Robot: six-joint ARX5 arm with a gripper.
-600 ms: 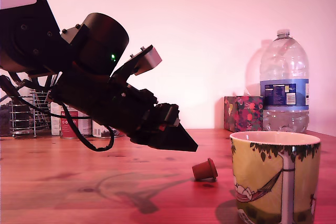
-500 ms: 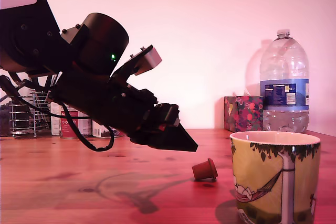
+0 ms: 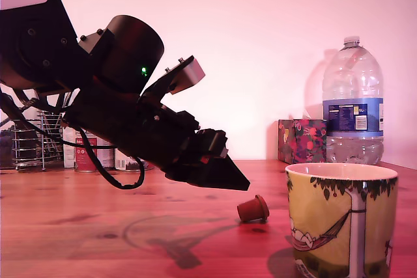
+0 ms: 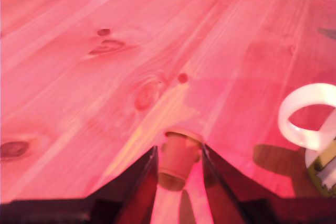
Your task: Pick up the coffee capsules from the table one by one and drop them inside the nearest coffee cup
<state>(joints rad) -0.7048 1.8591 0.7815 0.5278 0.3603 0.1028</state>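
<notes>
- The black wedge-tipped pincer (image 3: 240, 183) hangs tilted downward at the centre of the exterior view, just above the reddish-brown wooden bench (image 3: 98, 226).
- In the wrist view its two dark fingers (image 4: 137, 182) stand spread apart, holding nothing.
- The small reddish-brown tapered coffee capsule (image 4: 177, 160) lies on its side on the bench, between the spread fingertips but apart from them.
- The large yellow ceramic mug with a green leaf border (image 3: 341, 219) stands at the exterior view's lower right, near the capsule (image 3: 253, 209).
</notes>
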